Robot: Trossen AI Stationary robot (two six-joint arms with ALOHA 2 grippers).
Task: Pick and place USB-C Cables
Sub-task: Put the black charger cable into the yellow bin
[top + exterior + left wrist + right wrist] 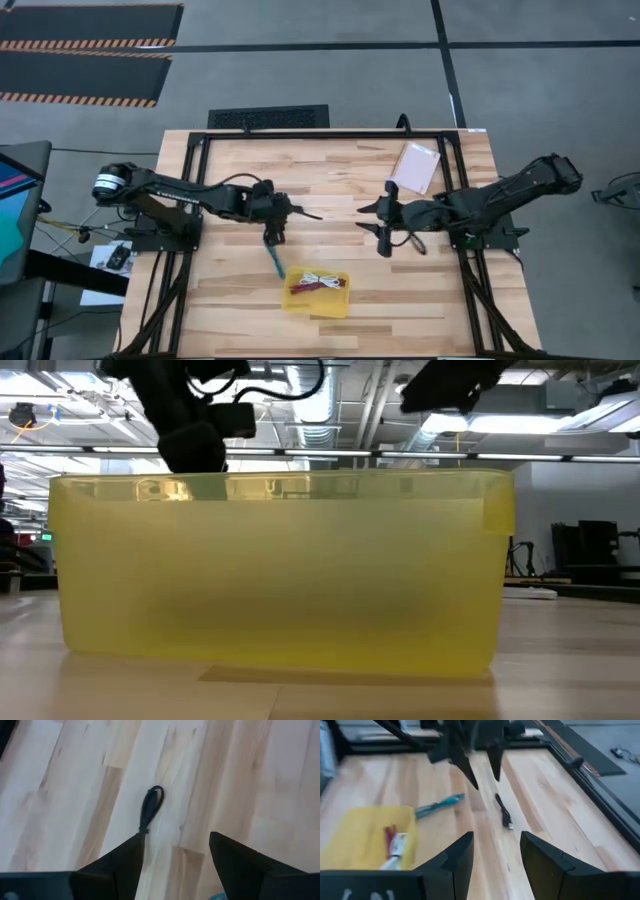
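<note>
The black cable (306, 212) lies on the table's middle; in the left wrist view (150, 809) it lies just ahead of my fingers. The teal cable (274, 262) lies on the table between my left gripper and the yellow tray (340, 305). The dark red cable (326, 286) and the white cable (310, 280) lie in the tray. My left gripper (280, 222) is open and empty, and hangs above the table over the black cable's near end (479, 770). My right gripper (380, 226) is open and empty, to the right of the black cable.
A pale pink packet (416, 167) lies at the table's far right. The tray's yellow wall (280, 575) fills the low view. A black frame (330, 133) runs round the table's far edge and sides. Bare wood shows at the far left.
</note>
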